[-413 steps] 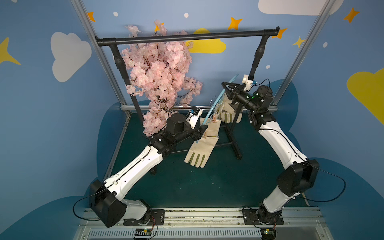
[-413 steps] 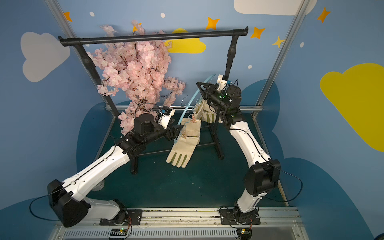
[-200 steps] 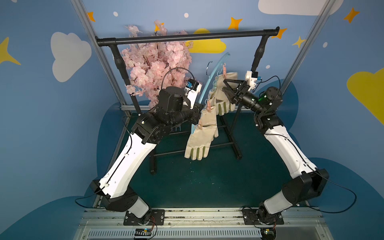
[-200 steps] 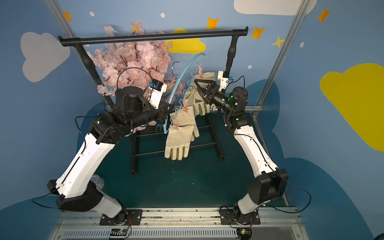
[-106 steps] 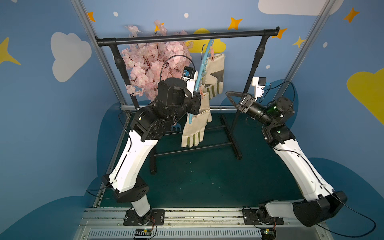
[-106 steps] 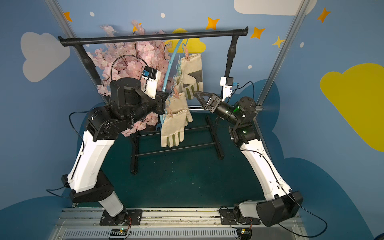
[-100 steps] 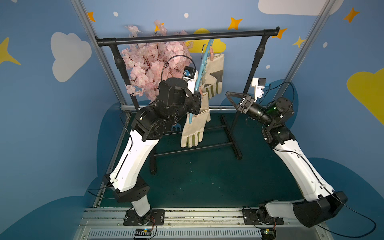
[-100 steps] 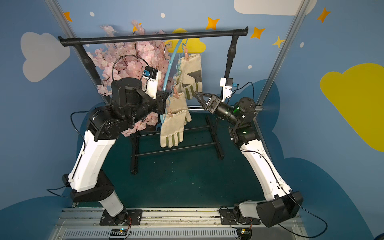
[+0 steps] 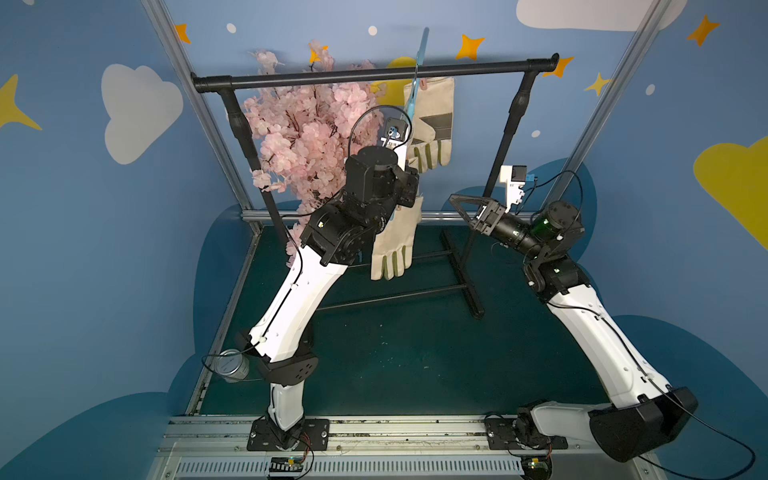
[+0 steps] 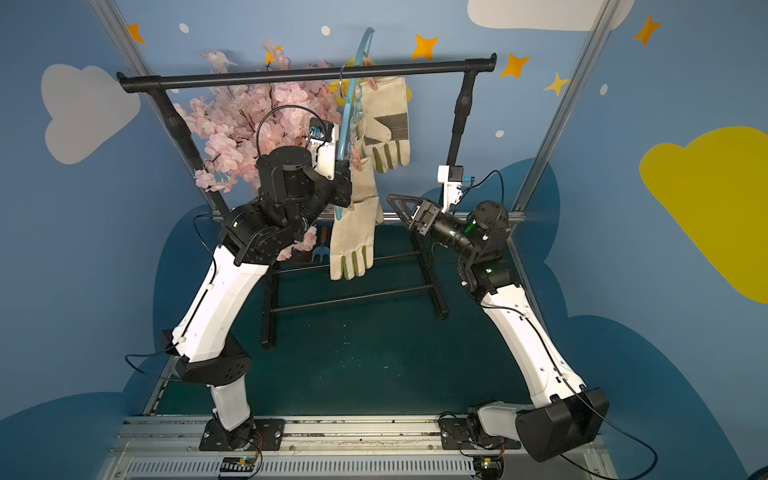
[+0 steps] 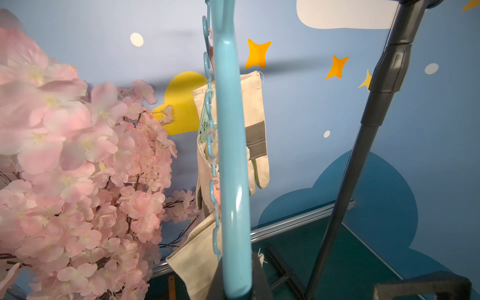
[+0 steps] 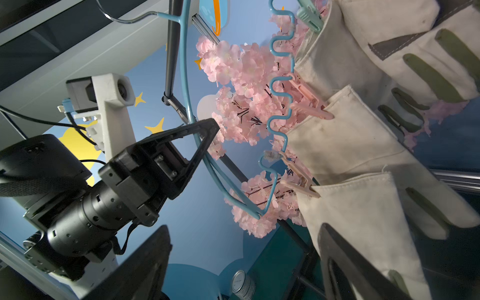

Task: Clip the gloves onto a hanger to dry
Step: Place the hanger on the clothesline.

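Observation:
The light-blue hanger is held upright and high, its top reaching above the black rack's top bar. My left gripper is shut on the hanger's arch. Several cream gloves hang from its wavy bar by pink pegs. The silver hook is up by the bar; whether it rests on it I cannot tell. My right gripper stands open and empty, right of the gloves.
The black garment rack spans the back, its right post just behind my right gripper. A pink blossom tree crowds the left side of the hanger. A tin can stands at the floor's left edge.
My left arm has raised the hanger with the gloves from low over the floor up to the rack's top bar. My right gripper has drawn back from the gloves, now open.

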Controlling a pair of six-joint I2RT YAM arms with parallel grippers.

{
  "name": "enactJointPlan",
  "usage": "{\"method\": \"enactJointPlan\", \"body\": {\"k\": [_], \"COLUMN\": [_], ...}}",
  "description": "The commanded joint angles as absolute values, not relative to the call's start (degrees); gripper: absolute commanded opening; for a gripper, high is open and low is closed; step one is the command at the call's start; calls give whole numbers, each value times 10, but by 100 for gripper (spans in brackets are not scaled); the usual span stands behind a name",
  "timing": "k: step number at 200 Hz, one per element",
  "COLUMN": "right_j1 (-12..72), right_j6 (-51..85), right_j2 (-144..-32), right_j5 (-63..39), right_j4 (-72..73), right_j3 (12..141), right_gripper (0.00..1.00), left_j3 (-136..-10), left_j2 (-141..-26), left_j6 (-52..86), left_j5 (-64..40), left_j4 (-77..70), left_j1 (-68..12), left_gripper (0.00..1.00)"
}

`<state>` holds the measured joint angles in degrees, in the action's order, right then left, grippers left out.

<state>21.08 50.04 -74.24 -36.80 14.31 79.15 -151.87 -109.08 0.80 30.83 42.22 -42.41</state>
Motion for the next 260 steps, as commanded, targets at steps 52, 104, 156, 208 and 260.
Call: {"method": "enactJointPlan", "body": {"k": [52,104,156,208,260], "right_j1": [210,209,208,204,181], "right_j6": [506,510,513,508,472], "right_j2": [-721,-721,-731,-739,-729], "right_j5": [-372,-371,-374,-374,-360], "right_j4": [141,142,148,149,125], "right_j3": [777,771,773,776,776], "right_gripper": [88,88,88,88,88], "left_j3": [-1579,-1579,-1578,-1551,-1430], "left_j2": [-1118,-1134,-1138,-1105,-1006], "left_j6": [49,91,115,103,103], "left_j5": [321,308,289,247,175], "left_j4": [322,367,410,412,407], "left_j1": [-358,-331,-327,-352,-362], "left_gripper": [3,3,15,61,86]}}
